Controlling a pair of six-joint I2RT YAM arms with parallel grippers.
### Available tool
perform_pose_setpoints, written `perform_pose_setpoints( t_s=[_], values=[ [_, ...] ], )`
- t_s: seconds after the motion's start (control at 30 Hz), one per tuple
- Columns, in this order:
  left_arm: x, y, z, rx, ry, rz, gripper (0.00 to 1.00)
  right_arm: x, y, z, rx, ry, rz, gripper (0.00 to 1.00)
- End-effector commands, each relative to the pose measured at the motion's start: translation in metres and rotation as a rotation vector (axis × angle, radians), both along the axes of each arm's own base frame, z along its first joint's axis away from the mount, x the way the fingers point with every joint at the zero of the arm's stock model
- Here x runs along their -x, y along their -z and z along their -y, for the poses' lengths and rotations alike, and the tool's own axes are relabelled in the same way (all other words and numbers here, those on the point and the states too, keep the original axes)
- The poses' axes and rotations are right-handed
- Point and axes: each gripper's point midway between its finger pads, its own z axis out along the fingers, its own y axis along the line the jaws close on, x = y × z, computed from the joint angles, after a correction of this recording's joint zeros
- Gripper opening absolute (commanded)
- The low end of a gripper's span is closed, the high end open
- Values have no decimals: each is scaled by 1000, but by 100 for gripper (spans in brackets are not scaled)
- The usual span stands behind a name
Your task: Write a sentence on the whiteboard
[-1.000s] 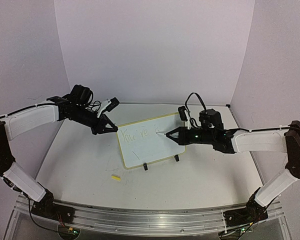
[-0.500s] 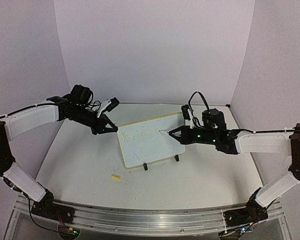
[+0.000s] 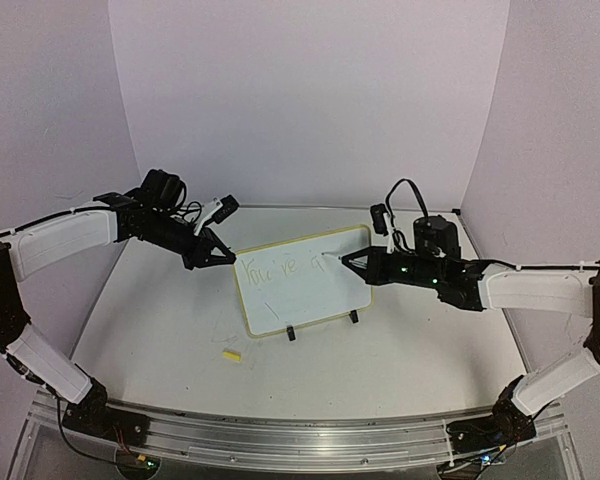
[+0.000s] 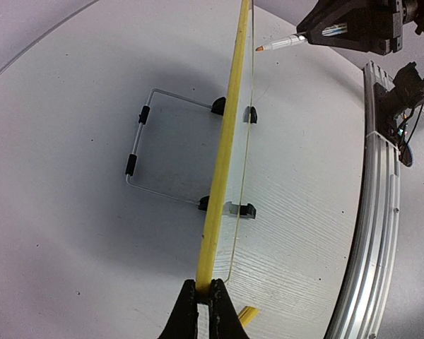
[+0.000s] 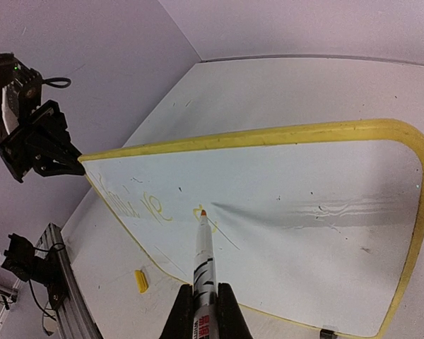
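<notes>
The whiteboard (image 3: 302, 280) stands near the middle of the worktop (image 3: 410, 350), a little toward the far edge. It leans back on two black clip feet (image 3: 291, 333) and a wire stand (image 4: 138, 145) behind it, with its written face toward the near edge. The left end effector (image 3: 225, 258) is closed on the board's yellow rim at the upper left corner, and the left wrist view shows both fingertips (image 4: 198, 300) pinching the rim edge-on. The right end effector (image 3: 348, 259) reaches in from the right side of the worktop and is clamped shut on a marker (image 5: 202, 247), which points forward between its fingers. The marker's orange tip sits at the board face, about mid-height and a little right of centre, right at a small yellowish mark. Whether the tip presses on the surface or hangs just off it cannot be told. The sentence (image 5: 138, 205) so far is faint yellow-green handwriting on the left part of the upper line, reading roughly "You're". A short slanted stroke (image 3: 273, 310) lies below it toward the lower left. The rest of the right half of the board is unwritten, showing only some smears. A small yellow piece (image 3: 232, 354) lies flat on the worktop, nearer the near edge than the board's lower left corner and apart from it.
</notes>
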Motion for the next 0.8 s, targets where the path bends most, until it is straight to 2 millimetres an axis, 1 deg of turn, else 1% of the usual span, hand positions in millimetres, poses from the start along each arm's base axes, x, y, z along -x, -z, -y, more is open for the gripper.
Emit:
perform_pose_setpoints(
  t_s=[0.0,0.23,0.4,0.53,0.63,0.77],
  values=[
    [-2,-1,-3,-25,1,39,0,-9,2,3,0,36,9,0],
    [-1,-1,-3,-25,3,37,0,-16,4,3,11,63,10,0],
    [-1,-1,-3,-25,2,38,0,-19,-1,0,11,55,25,0],
    [-2,-1,-3,-25,0,38,0,-18,-5,-5,7,25,37,0],
    [-2,-1,-3,-25,1,39,0,-16,-3,-8,11,3,33,0],
    [-1,-1,-3,-25,2,38,0,-13,8,-10,24,-18,11,0]
  ],
)
